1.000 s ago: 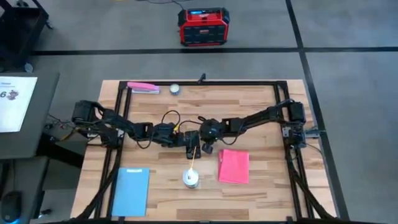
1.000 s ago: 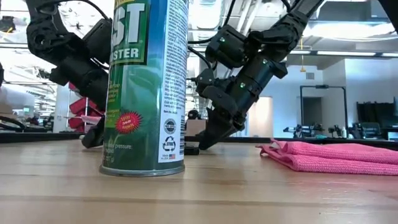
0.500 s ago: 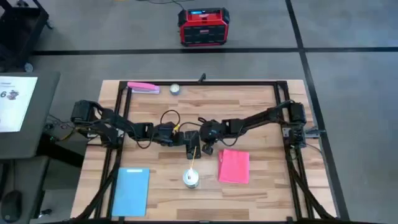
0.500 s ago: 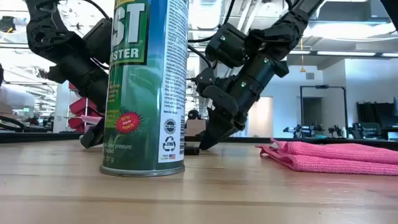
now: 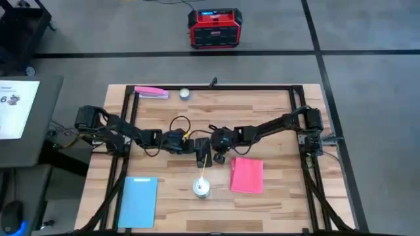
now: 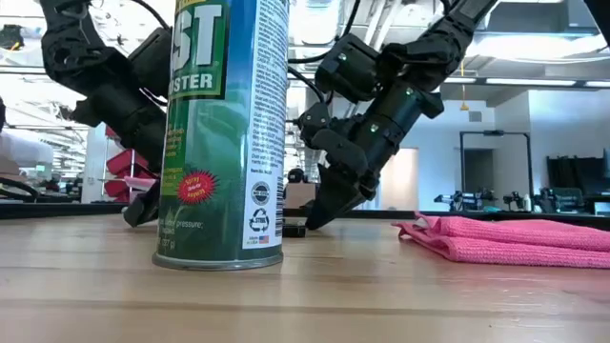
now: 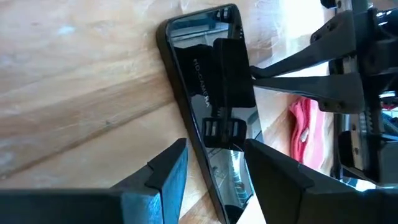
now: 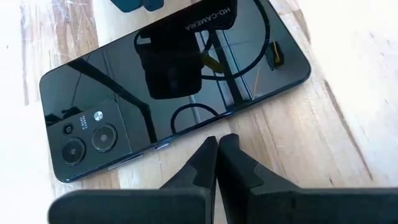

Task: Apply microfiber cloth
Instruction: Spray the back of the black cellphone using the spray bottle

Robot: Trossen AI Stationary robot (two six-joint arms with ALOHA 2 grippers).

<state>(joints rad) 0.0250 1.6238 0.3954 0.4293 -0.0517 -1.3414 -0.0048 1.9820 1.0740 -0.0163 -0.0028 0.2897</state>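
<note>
Left gripper point(image 7: 211, 165): fingers parted, straddling one end of the phone point(image 7: 208, 106), not clamped on it.
Right gripper point(image 8: 217, 163): fingers pressed together, nothing between them, tips just beside the phone's long edge.
Microfiber cloth point(image 5: 247, 174): at 4 o'clock from table centre, flat, untouched, apart from both grippers.
Phone: glossy black slab, mirror-like, twin lenses at one corner; lies on the wood table point(image 5: 275, 111).
Cloth texture: soft, pink-red, folded, nubby edge in low view.
Spray can point(image 6: 225, 133): rigid green cylinder at 6 o'clock.
Risk: hard fingertips may scratch or skid the slick phone; a limp cloth may bunch when pinched.
</note>
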